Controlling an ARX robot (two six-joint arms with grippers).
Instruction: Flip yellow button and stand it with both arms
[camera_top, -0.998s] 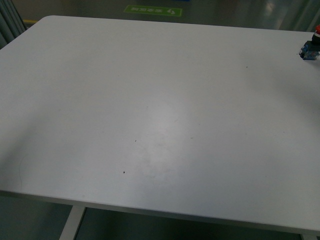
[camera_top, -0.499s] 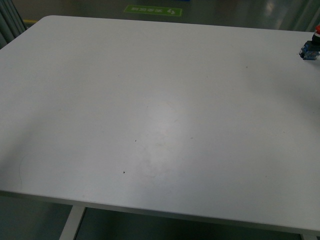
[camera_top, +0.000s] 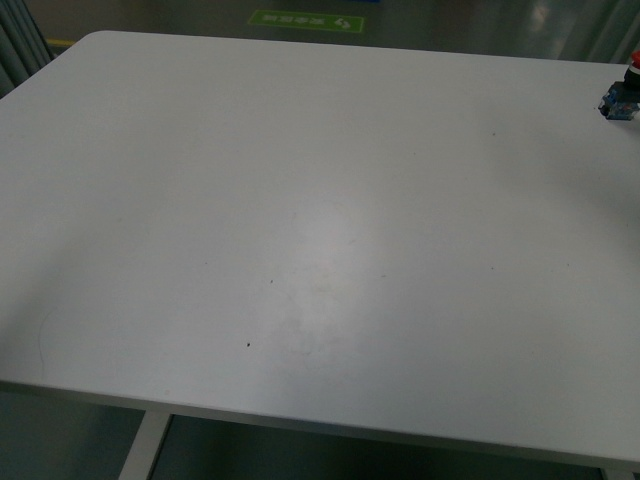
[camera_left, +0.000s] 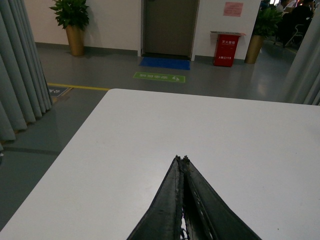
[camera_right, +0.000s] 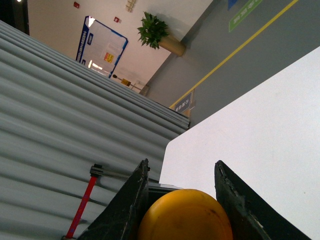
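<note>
At the counter's (camera_top: 300, 200) far right edge, a red-capped switch (camera_top: 622, 95) is seen, cut by the frame | between the right claw's (camera_right: 181, 167) fingers (camera_right: 130, 200) the yellow button (camera_right: 185, 216) is gripped by its cap, only the cap shown | the left claw (camera_left: 182, 160) is pressed fully closed above the counter, its tips touching, nothing held

Dim, soft frames; faint glare on table (camera_top: 330, 250).
</note>
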